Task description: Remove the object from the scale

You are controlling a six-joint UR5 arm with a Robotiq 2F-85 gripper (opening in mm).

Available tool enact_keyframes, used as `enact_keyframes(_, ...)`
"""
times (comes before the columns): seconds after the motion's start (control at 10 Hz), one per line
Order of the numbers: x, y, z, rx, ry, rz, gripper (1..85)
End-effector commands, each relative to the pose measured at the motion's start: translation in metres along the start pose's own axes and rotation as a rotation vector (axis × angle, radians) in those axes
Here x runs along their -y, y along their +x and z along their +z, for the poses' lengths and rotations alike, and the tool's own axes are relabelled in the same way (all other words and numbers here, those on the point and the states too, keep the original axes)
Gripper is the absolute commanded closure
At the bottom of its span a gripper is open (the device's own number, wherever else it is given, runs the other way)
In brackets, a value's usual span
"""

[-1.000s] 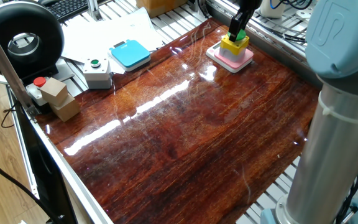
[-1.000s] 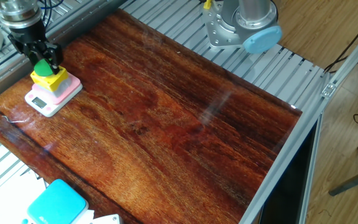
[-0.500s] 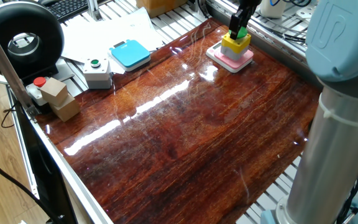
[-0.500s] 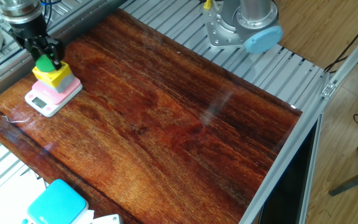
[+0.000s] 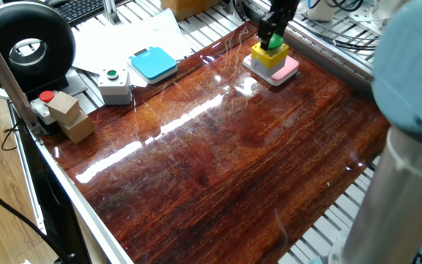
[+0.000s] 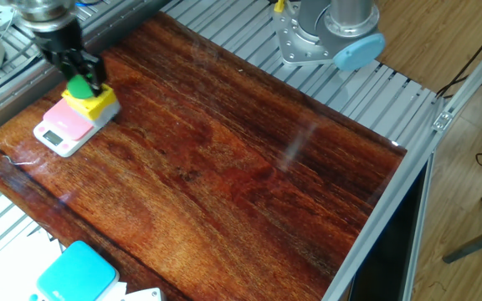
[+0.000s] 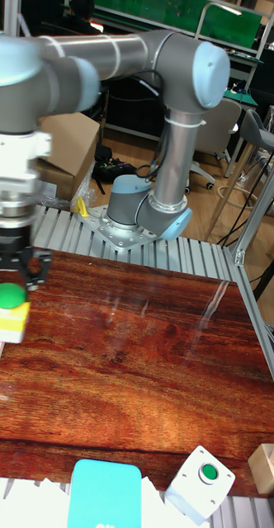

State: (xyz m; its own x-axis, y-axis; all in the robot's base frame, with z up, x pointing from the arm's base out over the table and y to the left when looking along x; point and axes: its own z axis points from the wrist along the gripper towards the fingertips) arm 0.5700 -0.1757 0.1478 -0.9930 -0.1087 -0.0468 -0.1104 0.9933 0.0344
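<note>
A glossy dark wooden table (image 5: 218, 161) is filling both fixed views, ringed by ribbed aluminium rails, with the arm's grey base bolted on at one side.

The pincer (image 6: 79, 81) is clamping its two black fingers onto the green dome of the yellow button box (image 6: 93, 103), narrowed to about the dome's width and holding nothing else. Half a second ago the box was sitting squarely over the pink scale (image 6: 64, 127); now it is overhanging the pad's edge, shifted toward the open table, and the arm is blurring as it travels. My reading is that the lift is done and the carry-off is under way, though the box is not yet clear of the pad and nothing is set down.

One fixed view is showing the box (image 5: 269, 53) covering the near-left part of the scale (image 5: 284, 70), plus the bystanders: a light-blue pad (image 5: 153, 63), a pale grey box with a small green button (image 5: 113, 83) and a red-button box (image 5: 44, 103). The other fixed view alone is exposing the scale's small display end. The tall view is showing the pincer (image 7: 8, 279) from the front with the box (image 7: 7, 313) under it, but only a strip of the scale shows at its left edge.
</note>
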Motion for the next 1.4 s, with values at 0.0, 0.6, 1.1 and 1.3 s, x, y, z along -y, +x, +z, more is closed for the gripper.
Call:
enact_keyframes(0.0, -0.029, -0.004, -0.012, 0.026, 0.04, 0.018, 56.0)
enact_keyframes(0.6, -0.051, -0.005, -0.012, 0.037, -0.04, -0.293, 51.3)
enact_keyframes(1.1, -0.146, 0.013, 0.008, 0.062, -0.023, -0.086, 49.7)
enact_keyframes(1.3, -0.158, 0.019, 0.02, 0.066, -0.017, -0.052, 51.0)
